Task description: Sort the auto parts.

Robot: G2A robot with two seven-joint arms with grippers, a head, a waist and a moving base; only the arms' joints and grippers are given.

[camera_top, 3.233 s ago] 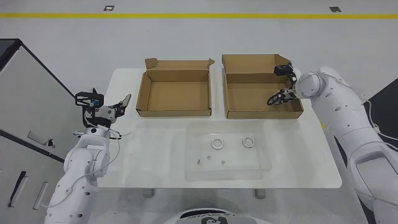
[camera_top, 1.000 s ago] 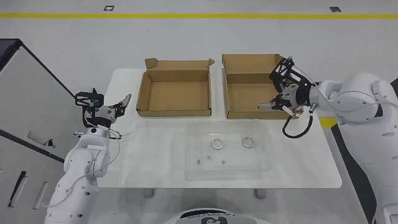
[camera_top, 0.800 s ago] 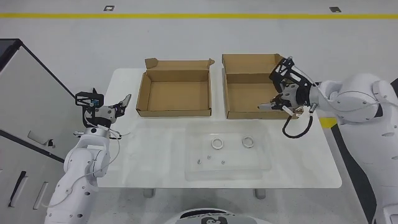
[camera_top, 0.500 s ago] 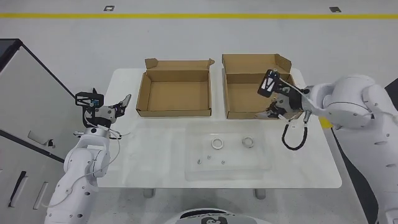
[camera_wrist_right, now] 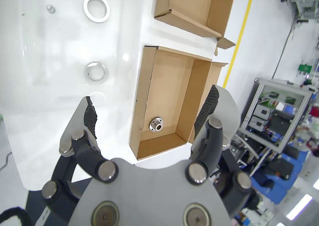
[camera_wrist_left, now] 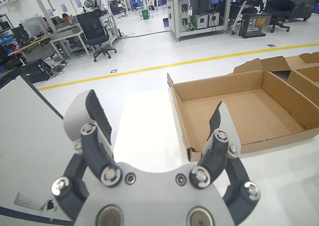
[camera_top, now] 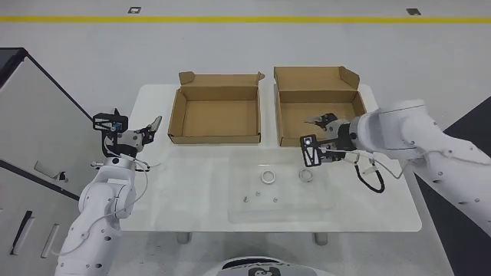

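Two metal rings (camera_top: 268,176) (camera_top: 306,175) and several small fasteners (camera_top: 258,195) lie in a clear tray (camera_top: 307,205) at the table's front. In the right wrist view I see the rings (camera_wrist_right: 96,8) (camera_wrist_right: 96,72) too. A metal flange (camera_wrist_right: 155,124) lies in a corner of the right cardboard box (camera_top: 307,103) (camera_wrist_right: 169,75). My right gripper (camera_top: 316,132) (camera_wrist_right: 150,95) hangs open and empty over that box's front wall, near the tray. The left cardboard box (camera_top: 215,115) (camera_wrist_left: 239,112) holds nothing. My left gripper (camera_top: 149,128) (camera_wrist_left: 154,102) is open at the table's left edge.
The white table (camera_top: 192,184) has bare surface left of the tray and in front of the left box. Both boxes have raised flaps along their back walls. A grey panel (camera_top: 31,115) stands off the table's left side.
My right gripper has swung from the right end of the right box to its front wall, closer to the tray. The left arm has kept still.
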